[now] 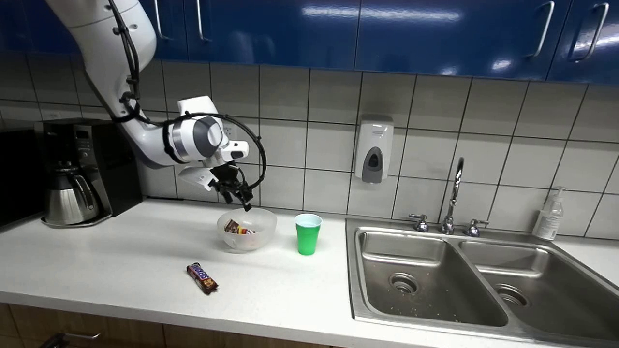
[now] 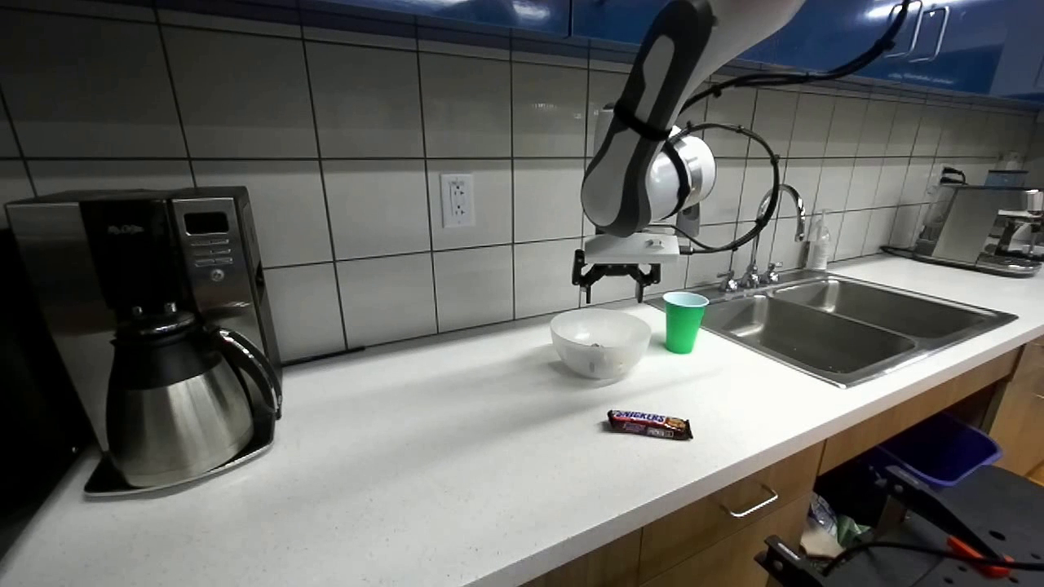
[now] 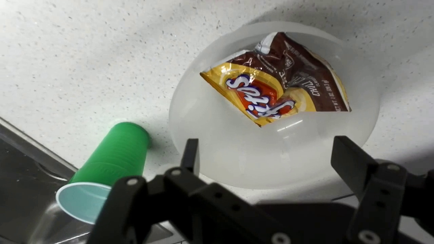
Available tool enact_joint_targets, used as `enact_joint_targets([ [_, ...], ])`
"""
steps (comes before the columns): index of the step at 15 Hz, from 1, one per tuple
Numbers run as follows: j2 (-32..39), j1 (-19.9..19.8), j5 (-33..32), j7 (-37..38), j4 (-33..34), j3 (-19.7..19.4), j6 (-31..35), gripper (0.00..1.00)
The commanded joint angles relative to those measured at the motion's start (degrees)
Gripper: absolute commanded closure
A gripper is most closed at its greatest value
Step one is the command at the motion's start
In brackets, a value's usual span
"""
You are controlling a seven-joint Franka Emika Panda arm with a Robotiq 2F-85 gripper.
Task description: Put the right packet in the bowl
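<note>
Fritos packet [image 3: 281, 74] rests inside the bowl [image 3: 237, 149] in a kitchen where I work by remote control. Blue cabinets [image 1: 271, 34] hang along the far side, above a tiled wall [image 1: 285, 140] and a long white counter [image 2: 391, 456]. My arm [image 1: 104, 63], white with grey sections, bends down over the counter from above. Set into the counter on the right is a two-basin steel sink [image 1: 440, 275]; well to the left stands a coffee maker [image 2: 147, 261] with a steel-sided carafe [image 2: 183, 432]. A white dispenser [image 1: 375, 150] is mounted on the tiled wall. My gripper [image 2: 613, 297] hangs just above the bowl, toward its far side, with the jaws spread wide; in the wrist view I see its fingers [image 3: 352, 162] well apart. The bowl, round and translucent, sits upright on the counter between the coffee maker and the sink. Just to its right stands a green cup [image 2: 683, 324], upright and pale blue inside, with a gap between the two. In the wrist view I find the packet lying creased toward the bowl's near side, its orange-yellow and dark brown print in sight. A slim Snickers bar [image 2: 648, 425] lies on the counter, on the near side of the bowl and apart from it.
</note>
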Motion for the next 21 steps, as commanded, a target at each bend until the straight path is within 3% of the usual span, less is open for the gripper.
enact_joint_targets([
  [1,-11.09,-3.53,0.42,-6.67,-8.64,4.0,-2.75,0.0],
  [7,-27.02,-6.38,-3.78,-8.05,-19.91,6.67,-8.79,0.0],
  [11,-39.32,-11.17,-7.18,-7.45,-26.76,11.8,-15.08,0.0],
  [18,-61.43,-16.96,-1.31,-11.84,-34.88,19.77,-31.5,0.0],
  [19,-53.19,-17.74,-1.33,-10.63,-31.23,20.55,-26.91,0.0],
  [21,-58.06,-18.07,-0.5,-11.43,-32.69,21.08,-30.2,0.0],
])
